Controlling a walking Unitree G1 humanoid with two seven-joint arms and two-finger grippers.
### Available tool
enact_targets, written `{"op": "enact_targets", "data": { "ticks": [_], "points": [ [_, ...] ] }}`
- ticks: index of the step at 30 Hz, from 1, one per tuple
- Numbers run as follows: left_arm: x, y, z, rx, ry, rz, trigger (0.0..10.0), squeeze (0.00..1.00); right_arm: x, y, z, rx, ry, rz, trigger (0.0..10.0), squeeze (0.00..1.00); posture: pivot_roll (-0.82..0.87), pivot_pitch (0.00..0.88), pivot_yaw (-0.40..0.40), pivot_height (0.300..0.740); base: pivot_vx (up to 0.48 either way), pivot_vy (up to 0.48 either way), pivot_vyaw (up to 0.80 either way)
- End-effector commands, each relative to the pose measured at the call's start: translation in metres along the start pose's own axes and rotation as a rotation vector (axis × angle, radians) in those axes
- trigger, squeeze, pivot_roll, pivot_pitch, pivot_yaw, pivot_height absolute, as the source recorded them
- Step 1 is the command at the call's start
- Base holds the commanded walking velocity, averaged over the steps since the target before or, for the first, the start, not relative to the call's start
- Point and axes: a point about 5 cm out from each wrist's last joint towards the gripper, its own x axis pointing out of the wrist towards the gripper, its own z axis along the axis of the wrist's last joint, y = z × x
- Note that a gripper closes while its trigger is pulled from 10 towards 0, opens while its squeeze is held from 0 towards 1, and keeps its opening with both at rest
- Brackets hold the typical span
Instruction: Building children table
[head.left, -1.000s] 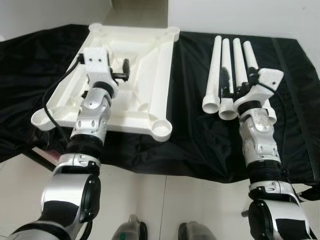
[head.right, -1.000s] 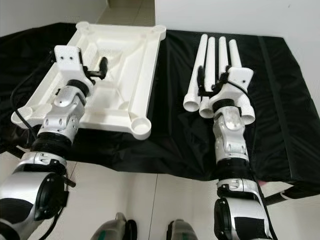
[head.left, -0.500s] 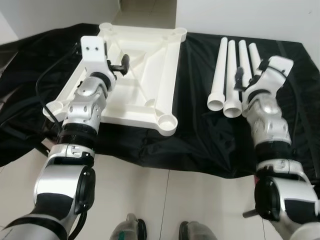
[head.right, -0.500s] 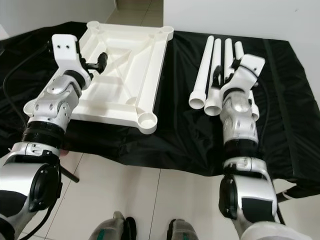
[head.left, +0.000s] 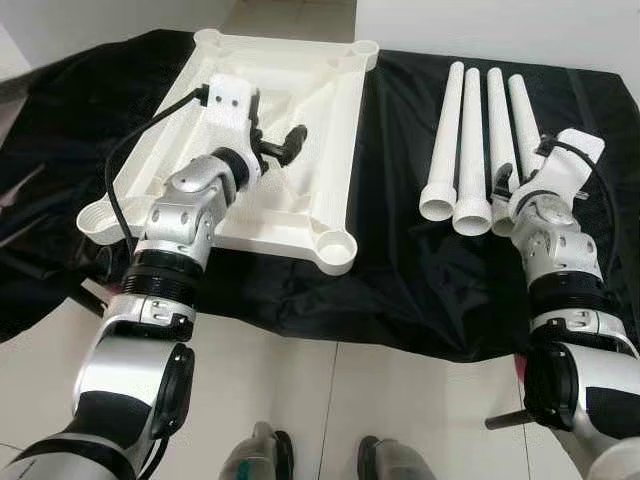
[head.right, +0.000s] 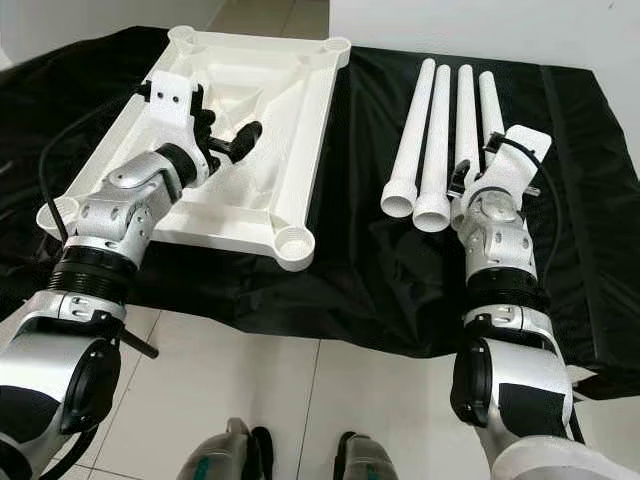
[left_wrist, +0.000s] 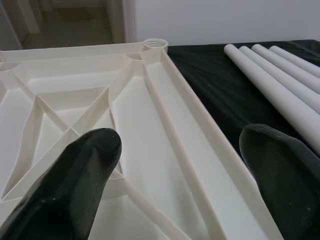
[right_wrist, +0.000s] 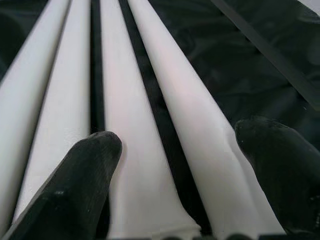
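Left gripper (left_wrist: 175, 165) spread, hovering over upturned white tabletop (head.left: 300, 110). Right gripper (right_wrist: 175, 165) spread above four white legs (head.left: 470, 140) lying side by side on black cloth (head.left: 400, 260).

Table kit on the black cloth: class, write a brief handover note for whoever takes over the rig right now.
Left gripper: open, over the upturned tabletop, holding nothing.
Right gripper: open, at the wide ends of the four legs, none gripped.
Tabletop lies underside up on the black cloth; the legs lie side by side to its right.
Done: parts laid out.
Left: fit all four legs into the corner sockets.
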Motion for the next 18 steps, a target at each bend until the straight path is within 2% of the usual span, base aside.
{"op": "enact_targets", "data": {
  "ticks": [1, 9, 13, 18],
  "points": [
    [-0.001, -0.002, -0.002, 0.005, 0.020, -0.017, 10.0, 0.00, 0.002, -0.005, -0.002, 0.000, 0.041, -0.034, 10.0, 0.00, -0.03, 0.130, 0.087, 0.740, 0.000, 0.000, 0.00],
    [-0.004, -0.001, -0.001, 0.007, 0.036, -0.024, 10.0, 0.00, 0.004, -0.009, -0.003, 0.010, 0.099, -0.023, 10.0, 0.00, -0.03, 0.128, 0.088, 0.740, 0.000, 0.000, 0.00],
    [-0.005, 0.000, -0.001, 0.004, 0.043, -0.026, 10.0, 0.00, 0.001, 0.000, -0.007, -0.042, 0.150, 0.063, 10.0, 0.00, -0.03, 0.125, 0.087, 0.740, 0.000, 0.000, 0.00],
    [-0.006, 0.000, -0.001, 0.001, 0.047, -0.023, 10.0, 0.00, -0.002, 0.007, -0.015, -0.069, 0.208, 0.110, 10.0, 0.00, -0.03, 0.121, 0.085, 0.740, 0.000, 0.000, 0.00]
  ]
}}
